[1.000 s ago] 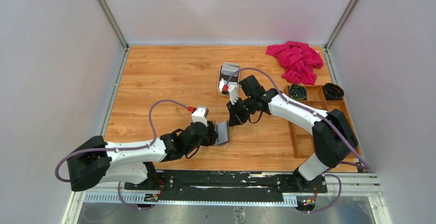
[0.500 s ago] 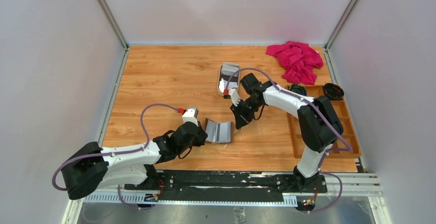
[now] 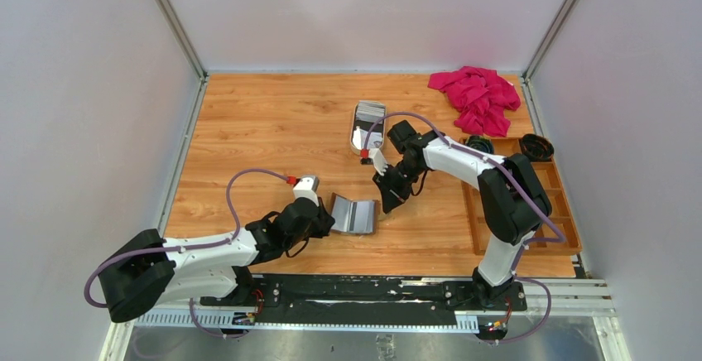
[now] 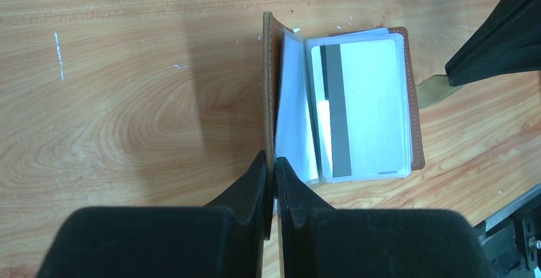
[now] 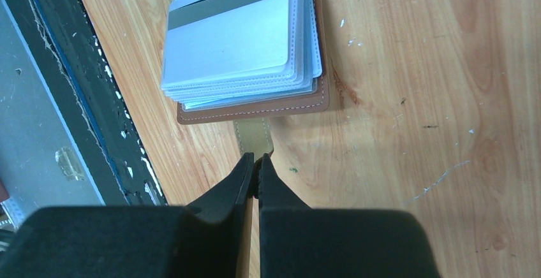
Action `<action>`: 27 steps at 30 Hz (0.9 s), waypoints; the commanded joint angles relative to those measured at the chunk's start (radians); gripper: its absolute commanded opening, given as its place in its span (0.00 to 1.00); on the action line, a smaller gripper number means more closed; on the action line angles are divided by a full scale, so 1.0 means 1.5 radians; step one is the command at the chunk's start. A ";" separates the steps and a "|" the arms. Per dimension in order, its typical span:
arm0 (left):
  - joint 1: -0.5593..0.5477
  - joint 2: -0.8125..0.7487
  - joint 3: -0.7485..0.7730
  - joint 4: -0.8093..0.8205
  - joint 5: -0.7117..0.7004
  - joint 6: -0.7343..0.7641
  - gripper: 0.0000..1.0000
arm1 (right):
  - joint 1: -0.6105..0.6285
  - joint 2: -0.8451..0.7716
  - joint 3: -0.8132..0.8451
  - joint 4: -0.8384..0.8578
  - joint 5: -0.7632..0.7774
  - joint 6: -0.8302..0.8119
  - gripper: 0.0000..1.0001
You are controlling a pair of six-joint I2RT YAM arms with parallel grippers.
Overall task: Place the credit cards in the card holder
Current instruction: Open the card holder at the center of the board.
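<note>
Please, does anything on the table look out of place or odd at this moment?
The card holder lies open with one cover standing upright, pinched by the left gripper. The right gripper seems to pinch its snap tab. A crumpled pink cloth lies in the far right corner.

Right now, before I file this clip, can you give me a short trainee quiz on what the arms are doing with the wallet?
1. True or false: the wallet is folded shut.
2. What does the left gripper pinch? A) nothing B) the wallet's raised cover C) a loose card
3. Which part of the wallet does the right gripper hold?

Key:
1. False. It lies open, with a striped card showing in a clear sleeve.
2. B.
3. The tab on its edge.
</note>
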 commanded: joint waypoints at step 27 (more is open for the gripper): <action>0.008 0.011 -0.006 0.000 0.028 0.013 0.05 | -0.021 -0.011 0.016 -0.036 0.003 -0.017 0.24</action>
